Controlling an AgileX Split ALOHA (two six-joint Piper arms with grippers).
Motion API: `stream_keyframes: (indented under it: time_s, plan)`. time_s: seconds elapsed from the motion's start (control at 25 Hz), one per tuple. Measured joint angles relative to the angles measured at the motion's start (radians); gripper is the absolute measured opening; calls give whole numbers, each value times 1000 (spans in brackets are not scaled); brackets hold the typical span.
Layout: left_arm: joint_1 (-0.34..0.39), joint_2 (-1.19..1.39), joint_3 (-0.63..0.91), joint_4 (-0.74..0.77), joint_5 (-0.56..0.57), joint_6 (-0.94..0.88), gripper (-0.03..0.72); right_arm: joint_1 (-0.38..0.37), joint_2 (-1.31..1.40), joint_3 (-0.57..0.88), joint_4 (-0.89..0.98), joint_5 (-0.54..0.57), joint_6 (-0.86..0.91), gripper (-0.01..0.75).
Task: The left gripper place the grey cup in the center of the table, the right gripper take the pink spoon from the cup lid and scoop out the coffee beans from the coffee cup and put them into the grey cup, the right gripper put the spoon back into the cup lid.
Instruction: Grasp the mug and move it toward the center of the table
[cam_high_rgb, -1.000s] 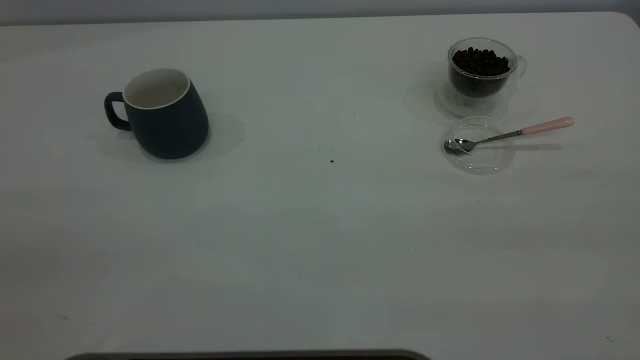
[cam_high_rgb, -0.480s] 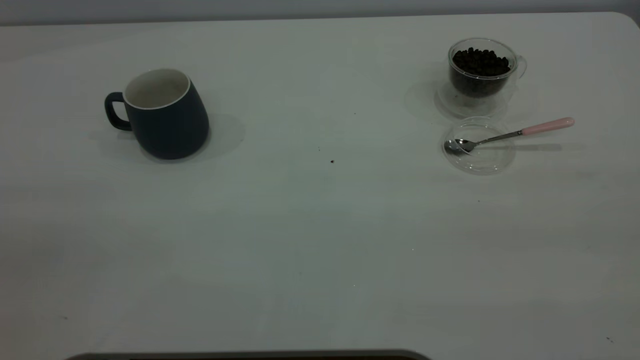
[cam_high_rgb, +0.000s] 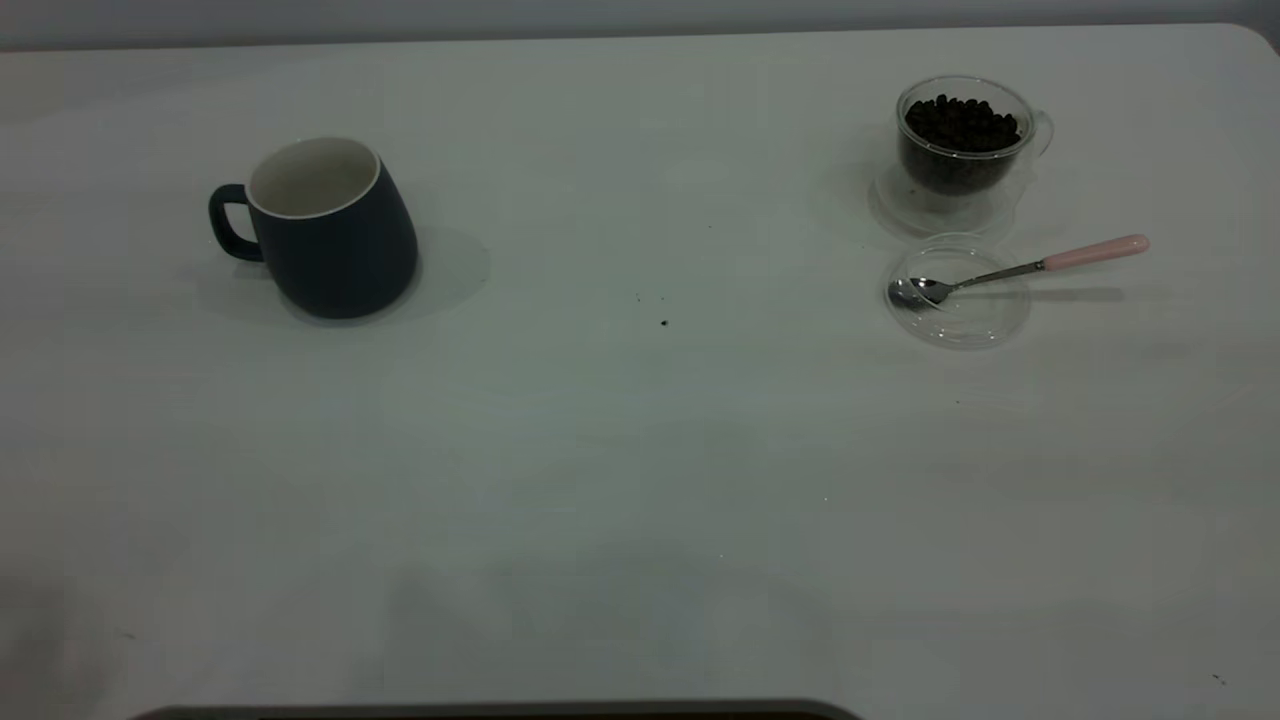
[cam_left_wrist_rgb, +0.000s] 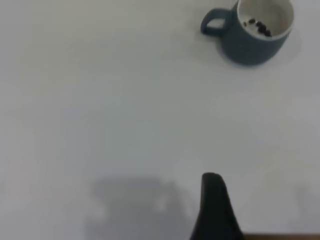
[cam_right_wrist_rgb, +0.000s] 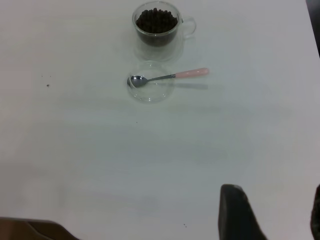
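The grey cup (cam_high_rgb: 330, 235) stands upright at the left of the table (cam_high_rgb: 620, 450), handle to the left; the left wrist view shows a few beans in the grey cup (cam_left_wrist_rgb: 257, 30). At the far right, the coffee cup (cam_high_rgb: 962, 140) holds coffee beans (cam_high_rgb: 962, 122). Just in front of it the pink spoon (cam_high_rgb: 1020, 268) rests with its bowl in the cup lid (cam_high_rgb: 975, 318). Neither gripper appears in the exterior view. One black finger (cam_left_wrist_rgb: 214, 207) of my left gripper (cam_left_wrist_rgb: 267, 200) shows, far from the cup. My right gripper (cam_right_wrist_rgb: 275, 200) hangs open, well short of the spoon (cam_right_wrist_rgb: 167, 77).
A few dark crumbs (cam_high_rgb: 664, 322) lie near the table's middle. A dark curved edge (cam_high_rgb: 500, 712) runs along the near side. The table's rounded corner is at the far right. Wide bare tabletop lies between the two cups.
The cups, lid and spoon stay where they were. Faint shadows over the near part of the table have shifted.
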Motion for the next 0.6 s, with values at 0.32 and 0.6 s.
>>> stream_keyframes:
  time_s: [0.32,0.6]
  plan:
    - [25,413,-189,-4,-159,38,567,0,0,0,0,0,0,394]
    - [101,796,-486,-4,-95,228,567,0,0,0,1,0,0,394]
